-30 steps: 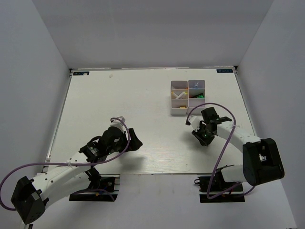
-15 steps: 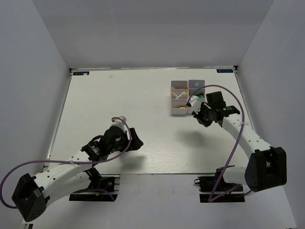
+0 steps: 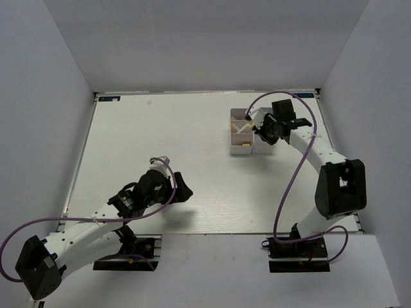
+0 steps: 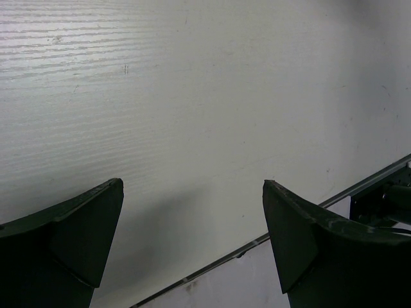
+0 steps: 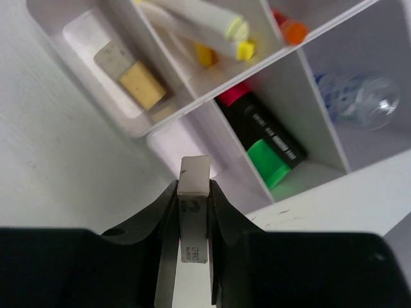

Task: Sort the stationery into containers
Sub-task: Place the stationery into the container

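Setting: white table [image 3: 160, 135] with a faint grain, closed in by pale grey walls [image 3: 192, 38]
right gripper [image 3: 263, 128]: stretched to the far side of the table, hanging over the right half of the divided box [image 3: 241, 153]; fingers clenched on a white eraser [image 5: 194, 176]
white eraser: rectangular block with small dark print, pinched lengthwise between both fingers, its blunt end poking out past the fingertips toward the box
divided box: white plastic, open-topped, directly ahead of and below the right fingertips; whether the eraser's end stood over a compartment or only at the nearest wall could not be told
tan eraser [image 5: 142, 85]: in the compartment ahead and left of the held eraser, touching a grey eraser [image 5: 112, 58]
black marker [image 5: 264, 135]: one pink end and one green, lying slantwise in the compartment just ahead and right of the fingertips
pale sticks [image 5: 199, 16]: yellow-tipped, in the compartment farther ahead
clear tube [image 5: 352, 96]: blue print, in the compartment far to the right of the fingertips
orange tip [image 5: 294, 31]: small, beyond the marker's compartment; the item itself unclear
left gripper [image 4: 191, 185]: released, fingers spread wide over the tabletop, the table's edge strip [image 4: 359, 192] just on their near side; well apart from the box
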Controlling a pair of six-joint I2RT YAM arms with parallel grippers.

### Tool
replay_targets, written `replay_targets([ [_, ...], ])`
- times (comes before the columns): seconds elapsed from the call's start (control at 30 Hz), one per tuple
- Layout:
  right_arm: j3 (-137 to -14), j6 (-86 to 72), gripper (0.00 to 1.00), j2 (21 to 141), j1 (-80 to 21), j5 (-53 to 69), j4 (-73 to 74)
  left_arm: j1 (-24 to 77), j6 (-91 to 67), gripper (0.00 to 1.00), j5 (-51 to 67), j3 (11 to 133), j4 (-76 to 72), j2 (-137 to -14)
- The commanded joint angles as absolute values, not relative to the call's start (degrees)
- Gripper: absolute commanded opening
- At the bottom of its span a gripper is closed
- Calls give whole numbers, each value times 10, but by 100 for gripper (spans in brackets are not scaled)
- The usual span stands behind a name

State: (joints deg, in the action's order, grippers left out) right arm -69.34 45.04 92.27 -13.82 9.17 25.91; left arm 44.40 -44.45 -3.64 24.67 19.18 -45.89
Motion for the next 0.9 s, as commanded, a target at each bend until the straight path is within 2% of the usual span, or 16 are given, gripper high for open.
replay_targets([
  [0.0,-730,474,0,927,-134,95,238,446,-448,99,-40,238,197,-449],
  [0.03,-732,477,0,932,-134,94,237,446,-448,99,-40,238,197,-449],
  [0.17,-737,485,13,955,-134,90,240,446,-448,99,-40,238,197,-449],
  [0.3,-744,490,17,965,-134,91,246,446,-448,99,-40,244,197,-454],
  [0.37,-742,491,23,966,-129,94,246,446,-448,99,-40,244,197,-460],
  [0.43,-738,493,43,967,-131,90,247,446,-448,99,-40,244,197,-460],
  [0.53,-737,490,60,965,-127,87,243,446,-448,99,-40,250,192,-465],
  [0.63,-736,490,64,956,-128,85,243,446,-448,99,-40,250,192,-465],
  [0.87,-725,430,62,881,-127,101,250,446,-443,99,-40,250,192,-465],
])
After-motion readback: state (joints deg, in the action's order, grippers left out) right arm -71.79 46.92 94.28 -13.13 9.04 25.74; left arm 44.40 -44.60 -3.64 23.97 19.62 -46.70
